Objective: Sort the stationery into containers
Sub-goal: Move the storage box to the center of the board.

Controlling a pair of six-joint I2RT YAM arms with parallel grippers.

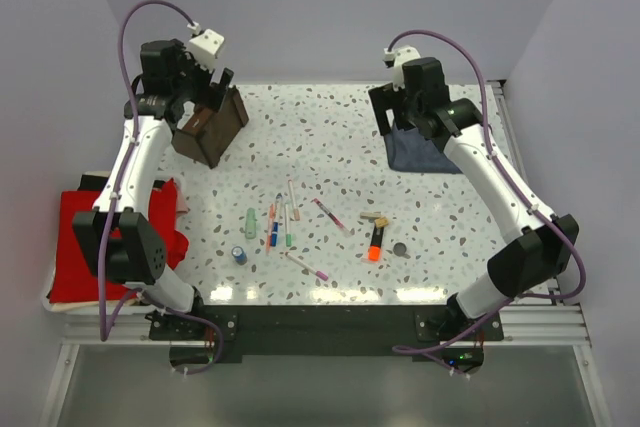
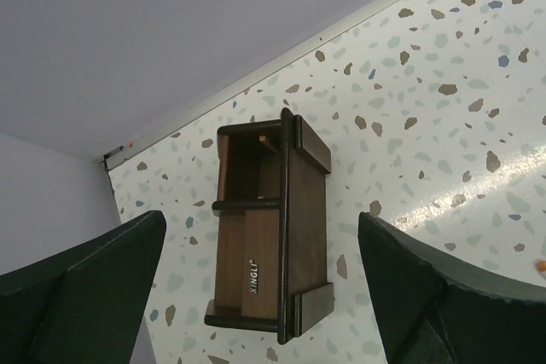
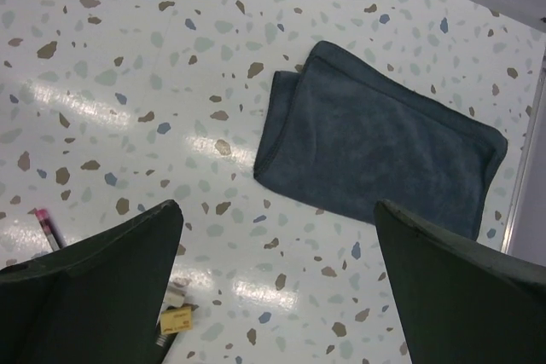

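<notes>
Both arms hang at the far side of the table [image 1: 330, 137], and neither holds anything. The left pincer [image 2: 260, 217] is spread wide above the wooden desk organizer [image 2: 303, 236] in the far-left corner. The right pincer [image 3: 277, 206] is equally agape over the folded blue-grey cloth [image 3: 384, 142].

The stationery lies well apart from both, scattered across the near middle. There is a tight cluster of thin pens [image 1: 278, 219], the orange highlighter [image 1: 375, 245], the blue cylinder [image 1: 239, 254] and the dark disc [image 1: 400, 247].

The first risk is distance. Every item must travel a long way to the organizer, giving a weak grip time to slip.

The pens lie flat and close together, so a descent there could nip two at once or skid one sideways. The cylinder looks likely to roll if nudged off-centre.

From the left wrist view I cannot be sure whether the organizer stands upright or lies on its side. If its openings do not face up, anything released over it would likely bounce off onto the table.

A careless downward move by the right arm could snag the cloth.
</notes>
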